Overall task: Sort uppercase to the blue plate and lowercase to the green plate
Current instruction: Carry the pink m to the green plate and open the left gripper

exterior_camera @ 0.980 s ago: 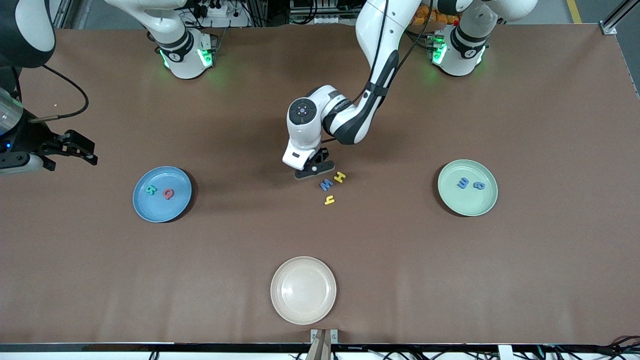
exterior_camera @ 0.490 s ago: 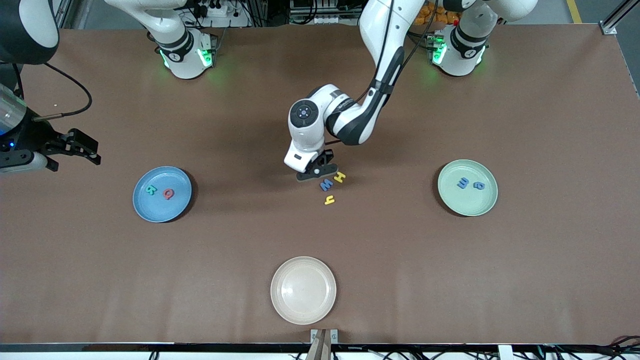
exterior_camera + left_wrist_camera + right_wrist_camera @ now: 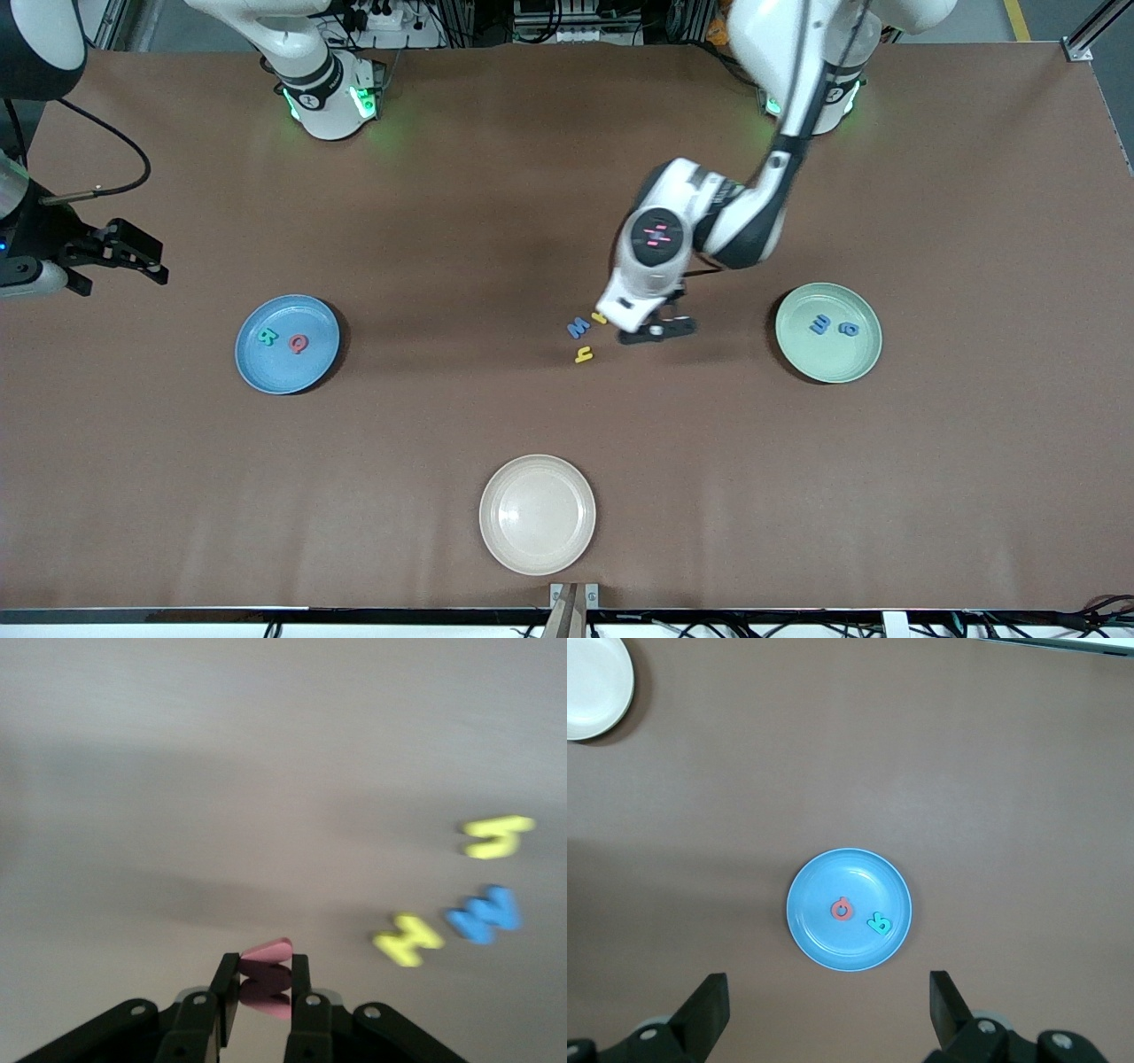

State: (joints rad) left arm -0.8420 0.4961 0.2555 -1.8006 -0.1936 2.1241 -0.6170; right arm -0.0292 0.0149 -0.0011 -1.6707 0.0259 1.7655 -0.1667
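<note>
My left gripper (image 3: 656, 333) is shut on the red m (image 3: 266, 967) and holds it over bare table between the loose letters and the mint green plate (image 3: 828, 361). That plate holds two blue lowercase letters (image 3: 820, 324) (image 3: 849, 329). The blue W (image 3: 578, 327), the yellow H (image 3: 600, 317), partly hidden by the left hand, and the yellow h (image 3: 584, 355) lie mid-table. They also show in the left wrist view: W (image 3: 483, 914), H (image 3: 407, 939), h (image 3: 496, 836). The blue plate (image 3: 283, 372) holds the teal R (image 3: 267, 336) and the red Q (image 3: 299, 343). My right gripper (image 3: 133, 257) waits open, high above the blue plate (image 3: 824, 943).
A cream plate (image 3: 537, 514) sits near the table's front edge, nearer to the camera than the loose letters. It also shows in the right wrist view (image 3: 594, 682). The brown table top (image 3: 974, 443) stretches wide around the plates.
My left gripper has moved from beside the loose letters toward the green plate, carrying the red m. My right gripper has barely shifted.
</note>
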